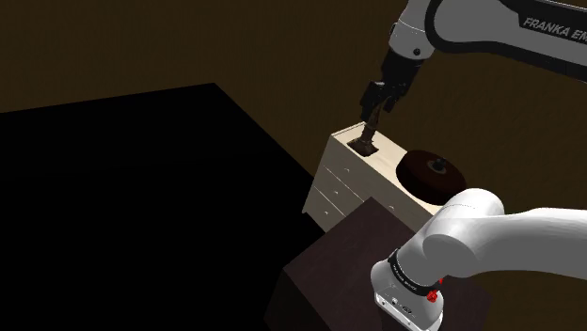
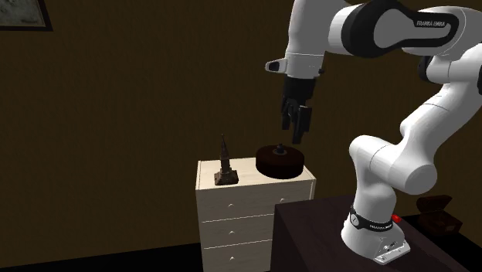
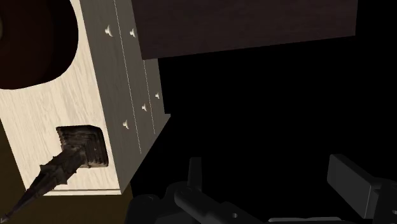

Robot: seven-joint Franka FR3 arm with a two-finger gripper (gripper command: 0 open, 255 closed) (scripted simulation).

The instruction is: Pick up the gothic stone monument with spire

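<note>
All three views are dim, with the walls [image 2: 116, 116] a murky brown. The white arm [image 1: 508, 235] and the pale dresser [image 2: 232, 209] catch the most light, which seems to fall from above. In the shoulder view a pure black area [image 1: 122, 207] spreads from nine o'clock. The monument [image 2: 225, 162] reads as a dark shape. Outlines stay crisp throughout.

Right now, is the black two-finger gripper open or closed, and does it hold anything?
Black two-finger gripper: open, holding nothing. The dark spired stone monument stands on the pale dresser, untouched.
</note>
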